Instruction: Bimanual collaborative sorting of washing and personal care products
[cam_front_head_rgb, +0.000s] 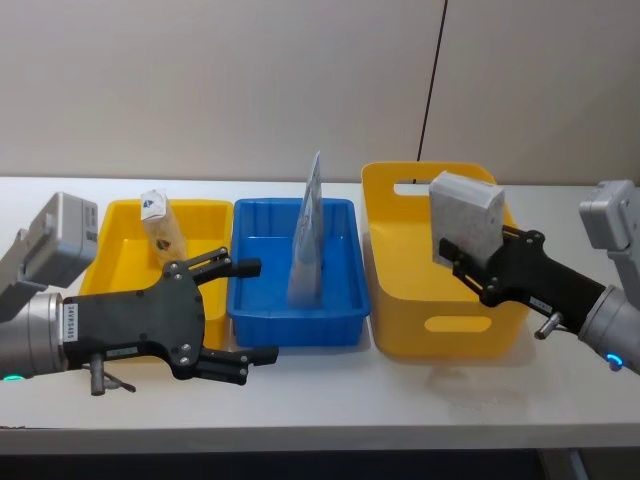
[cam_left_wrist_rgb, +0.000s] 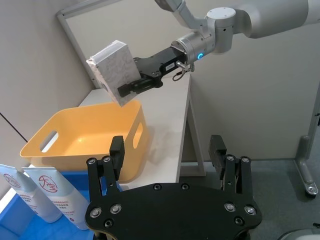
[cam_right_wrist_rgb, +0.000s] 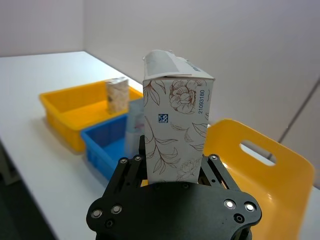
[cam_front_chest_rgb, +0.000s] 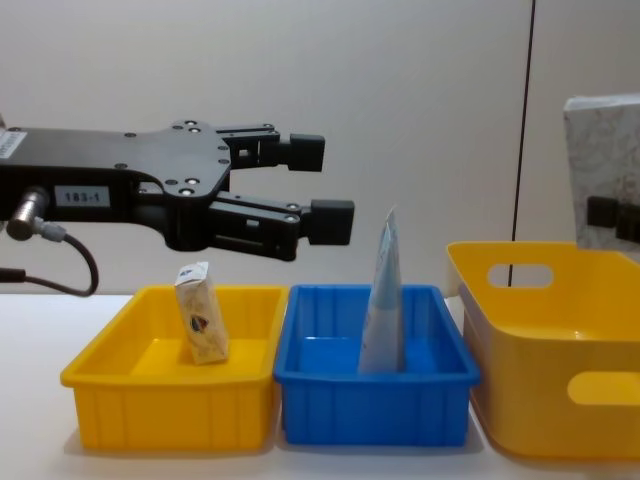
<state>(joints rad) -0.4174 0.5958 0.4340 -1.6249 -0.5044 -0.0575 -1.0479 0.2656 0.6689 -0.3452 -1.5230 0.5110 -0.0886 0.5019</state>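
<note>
Our left gripper (cam_front_head_rgb: 258, 310) lay closest to the head camera, its two black fingers spread wide with nothing between them. It pointed towards our right, in front of the shallow yellow bin, and in the chest view it hung above bin height. We counted three bins in a row on the white table (cam_front_head_rgb: 320, 395), two yellow and one blue. On our right stood the large yellow bin (cam_front_head_rgb: 400, 320), deep and with handle slots. In the middle sat the blue bin (cam_front_head_rgb: 290, 328), and on our left the shallow yellow bin (cam_front_head_rgb: 190, 206); neighbouring bins stood just beside each other. Our right gripper (cam_front_head_rgb: 468, 262) was clamped on the lower end of one white soft pack (cam_front_head_rgb: 465, 215) with a gold flower-and-swirl print, one finger on each broad face. That pack was tilted and held in the air above the rim of the large yellow bin, touching nothing but the fingers. Inside the blue bin a tall white and pale-blue squeeze tube stood upright, tapering to a point. From head and chest we saw a single outline, while the left wrist view showed two such tubes side by side. One small beige packet (cam_front_head_rgb: 160, 225) with a blue-red mark stood upright inside the shallow yellow bin.
</note>
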